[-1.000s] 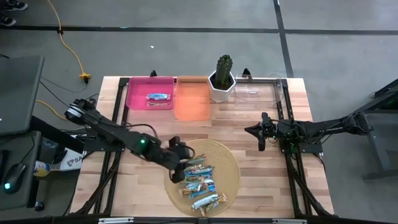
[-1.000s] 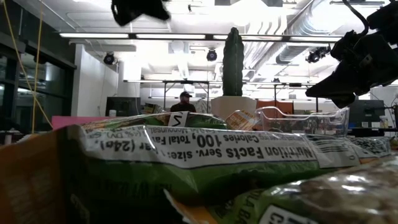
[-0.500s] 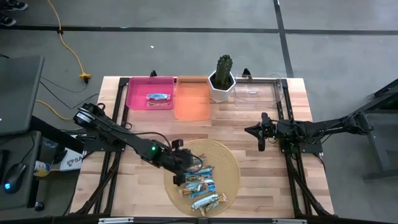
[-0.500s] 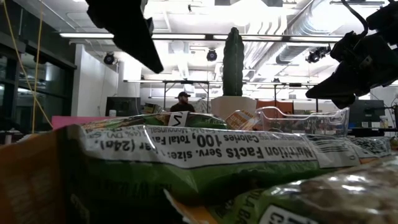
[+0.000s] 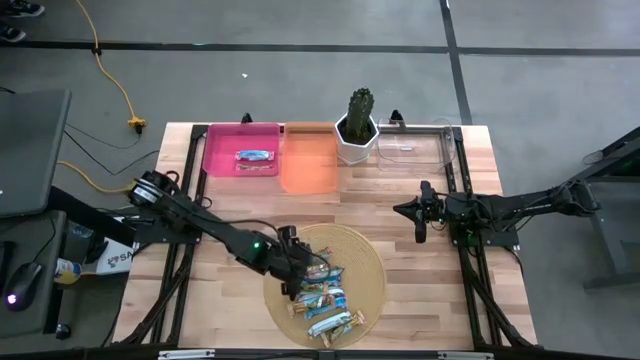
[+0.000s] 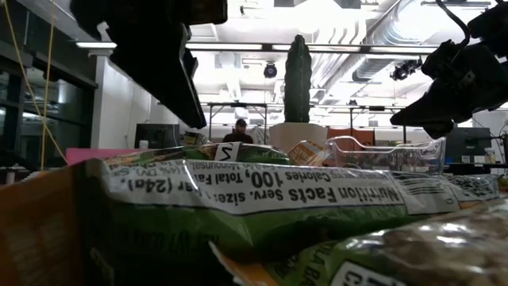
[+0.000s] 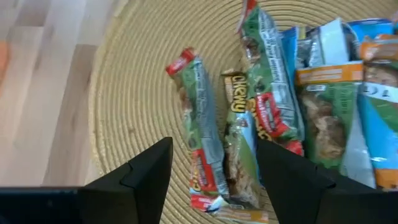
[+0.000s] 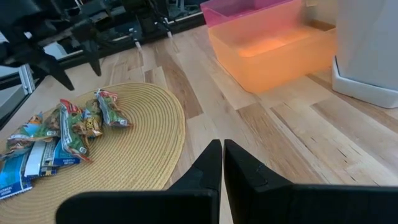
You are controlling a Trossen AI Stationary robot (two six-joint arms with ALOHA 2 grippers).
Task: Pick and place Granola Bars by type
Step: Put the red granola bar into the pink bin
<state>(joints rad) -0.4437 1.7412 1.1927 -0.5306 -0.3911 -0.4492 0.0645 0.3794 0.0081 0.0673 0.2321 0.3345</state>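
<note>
Left arm: reached across the woven mat (image 5: 372, 262); left gripper (image 7: 214, 180) hung partly open over the mat's green-wrapped bars (image 7: 202, 134), gripping nothing.
Right arm: waited beyond the mat's far side; right gripper (image 8: 222, 163) was shut.
Surface: wooden table (image 5: 240, 200); granola bars (image 5: 325, 290) heaped on the mat, two bars (image 5: 254, 156) in the pink bin (image 5: 222, 148).
Hidden: bar lettering mostly unreadable.

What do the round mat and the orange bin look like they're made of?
Round mat: likely woven straw or rope, matte, going by its coiled ridges. Orange bin: seemingly translucent plastic, smooth, since light glows through its walls.
</note>
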